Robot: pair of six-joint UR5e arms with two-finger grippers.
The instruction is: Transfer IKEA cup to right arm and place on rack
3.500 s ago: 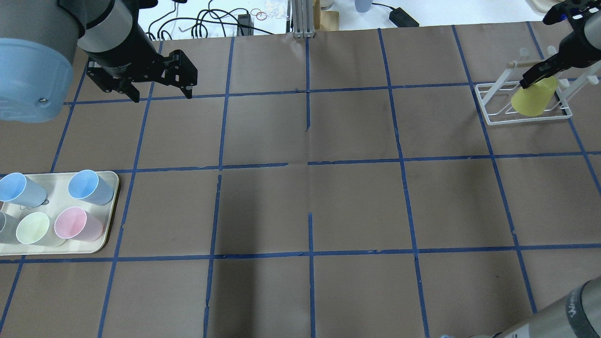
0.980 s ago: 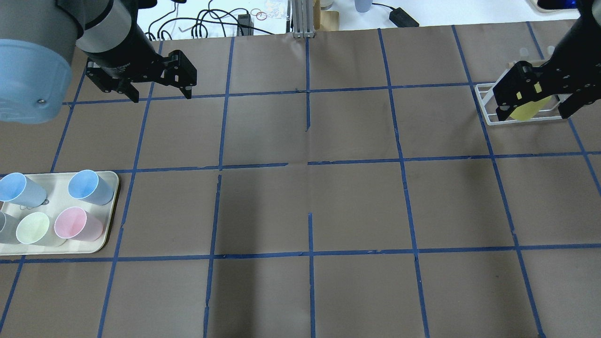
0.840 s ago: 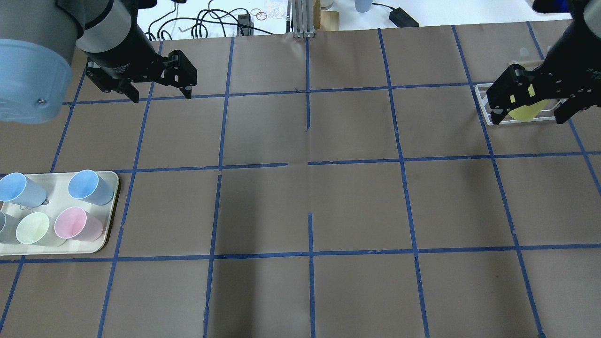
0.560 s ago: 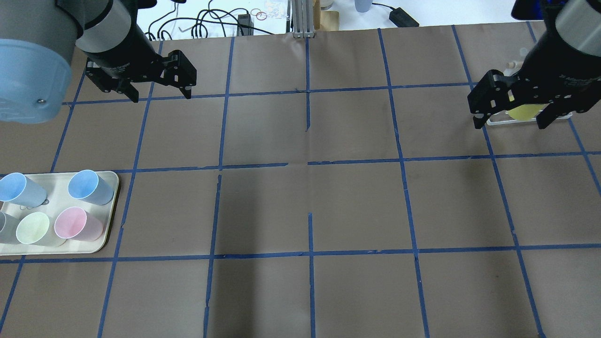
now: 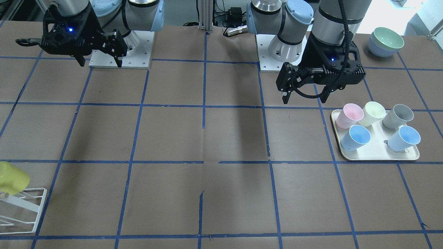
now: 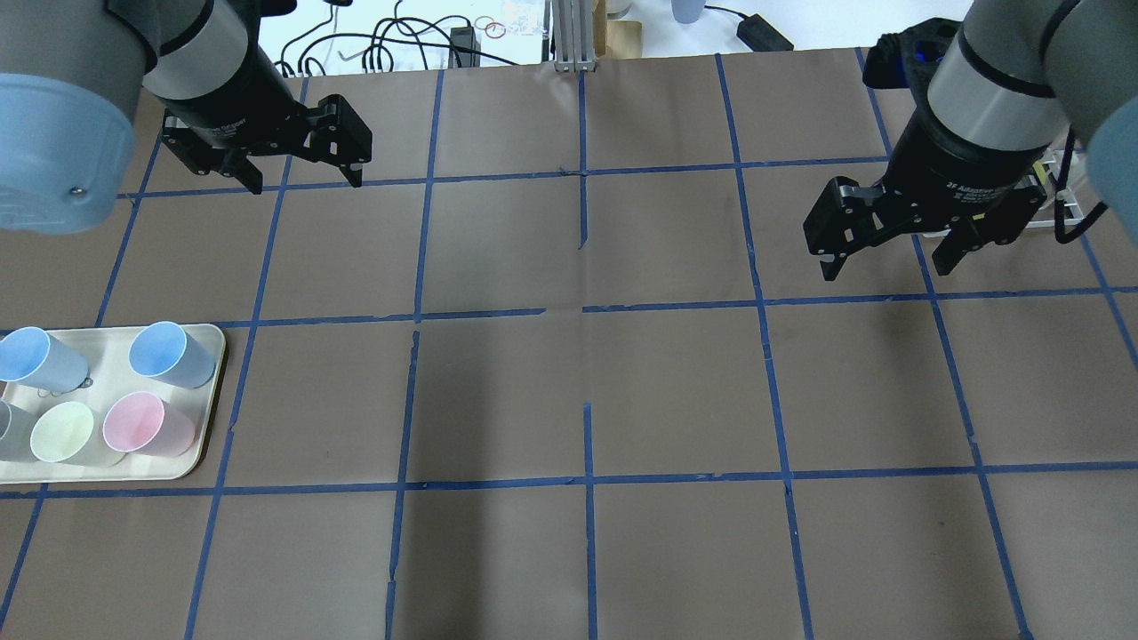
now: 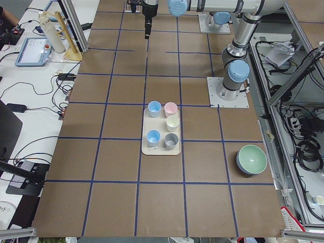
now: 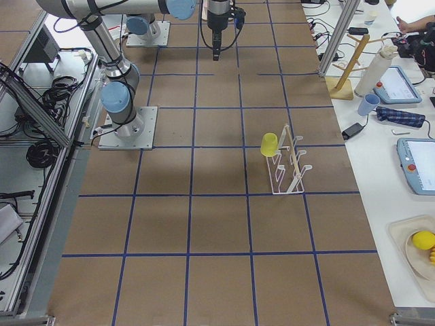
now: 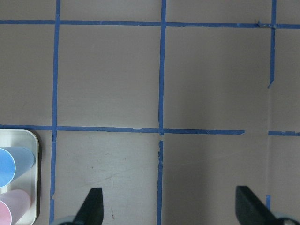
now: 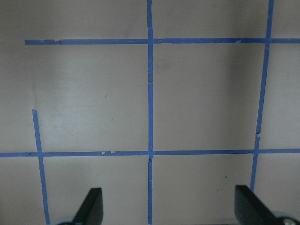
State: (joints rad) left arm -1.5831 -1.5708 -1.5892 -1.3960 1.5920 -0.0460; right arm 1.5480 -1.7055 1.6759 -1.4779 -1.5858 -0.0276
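Note:
The yellow IKEA cup (image 5: 12, 178) hangs tilted, mouth down, on a rod of the white wire rack (image 5: 24, 204); both also show in the exterior right view, the cup (image 8: 269, 144) on the rack (image 8: 289, 166). In the overhead view my right arm hides the cup and only a bit of the rack (image 6: 1067, 191) shows. My right gripper (image 6: 886, 265) is open and empty, above the table and apart from the rack; it also shows in the front-facing view (image 5: 100, 63). My left gripper (image 6: 308, 182) is open and empty over the far left of the table.
A cream tray (image 6: 111, 356) at the left front holds several cups: blue, pink, pale cream-yellow and grey. Stacked bowls (image 5: 386, 41) sit beside the left arm's base. Cables and a cup tree stand beyond the far table edge.
My right gripper let go of the yellow cup on the rack, then drew back from it towards the table's middle. The left arm has not moved.

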